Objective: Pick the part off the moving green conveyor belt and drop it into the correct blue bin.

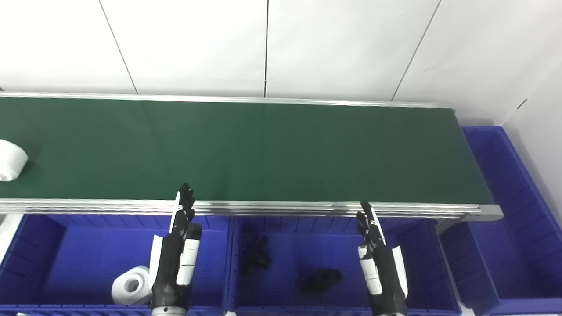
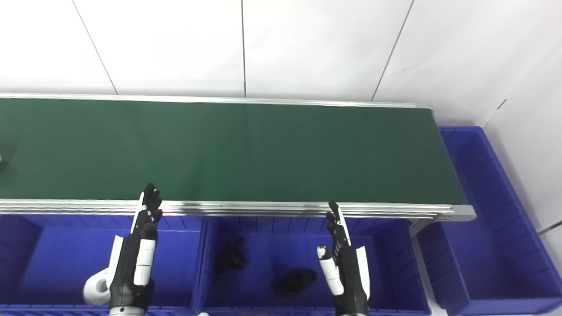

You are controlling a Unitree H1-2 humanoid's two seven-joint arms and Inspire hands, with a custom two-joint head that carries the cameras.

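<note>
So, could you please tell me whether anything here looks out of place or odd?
Nothing stands out. A white part rides the green conveyor belt at far left; the left bin holds a white part, the middle bin black parts.

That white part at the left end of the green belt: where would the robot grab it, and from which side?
Probably across its rounded sides, from above. The white part looks like a short roll, partly cut off by the picture's edge. The open left hand is nearer, so it would likely reach over the belt's near rail.

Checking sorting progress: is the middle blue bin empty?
No. The middle bin holds two black parts lying on its floor.
</note>
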